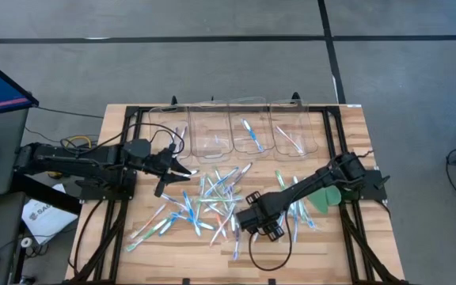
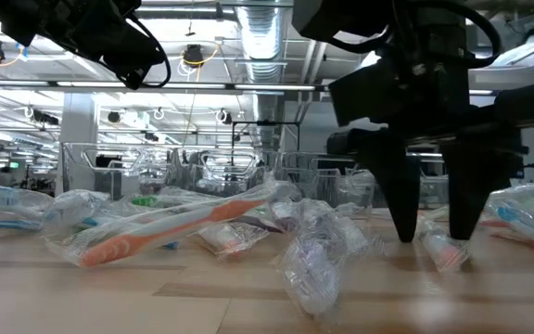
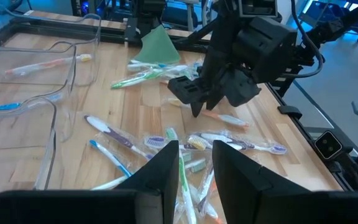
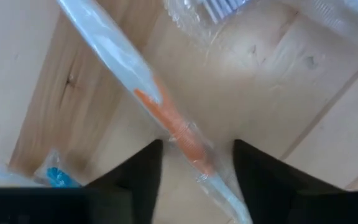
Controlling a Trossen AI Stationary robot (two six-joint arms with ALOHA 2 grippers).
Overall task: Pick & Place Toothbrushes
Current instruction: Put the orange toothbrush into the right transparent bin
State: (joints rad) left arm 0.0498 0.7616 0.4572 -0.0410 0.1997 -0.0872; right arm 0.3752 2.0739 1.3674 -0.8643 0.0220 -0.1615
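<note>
The left gripper (image 1: 182, 168) hangs near the table's (image 1: 355, 150) left edge, above the pile's left fringe, fingers parted and grasping nothing. Wrapped toothbrushes (image 1: 212, 202) lie scattered across the table's middle, and a few rest in the clear bins (image 1: 236, 128) along the back edge. The right gripper (image 1: 249, 224) is low over the pile's front right part, its fingers (image 4: 135, 171) spread either side of an orange-marked toothbrush (image 4: 166, 121) lying on the wood, not yet closed.
</note>
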